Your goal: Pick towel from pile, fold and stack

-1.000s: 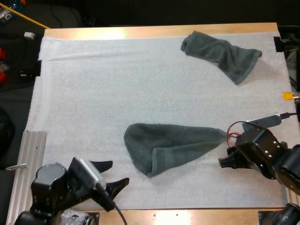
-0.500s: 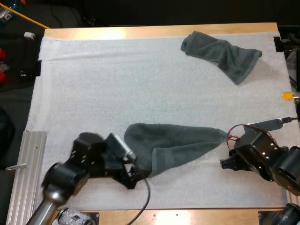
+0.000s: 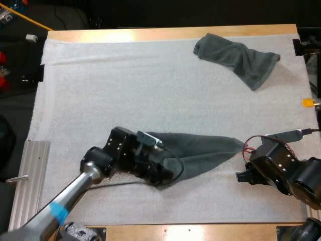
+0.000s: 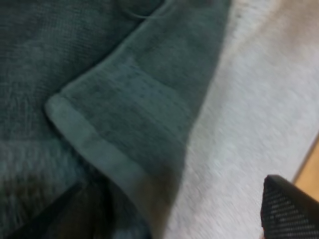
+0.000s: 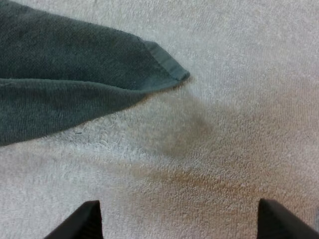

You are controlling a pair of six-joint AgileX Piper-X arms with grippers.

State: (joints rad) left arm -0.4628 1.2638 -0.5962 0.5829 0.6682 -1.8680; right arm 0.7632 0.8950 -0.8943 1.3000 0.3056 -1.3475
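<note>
A dark grey-green towel [image 3: 203,149] lies crumpled in a long wedge on the white mat [image 3: 100,90], its point toward the right. My left gripper [image 3: 163,173] is down over the towel's folded near-left corner [image 4: 119,124], open, with one finger over the cloth and the other finger [image 4: 291,209] over bare mat. My right gripper [image 3: 239,176] hovers well above the mat just right of the towel's pointed tip [image 5: 167,67], open, nothing between its fingers [image 5: 79,221]. A second towel [image 3: 235,57] lies rumpled at the far right of the mat.
A ribbed metal rail [image 3: 27,175] runs along the mat's left front edge. The wooden table edge [image 3: 170,33] borders the mat at the far side. Bare mat spreads across the left and middle.
My left arm has swung from the mat's front left onto the near towel's folded corner. My right gripper has barely shifted. Both towels lie as before.
</note>
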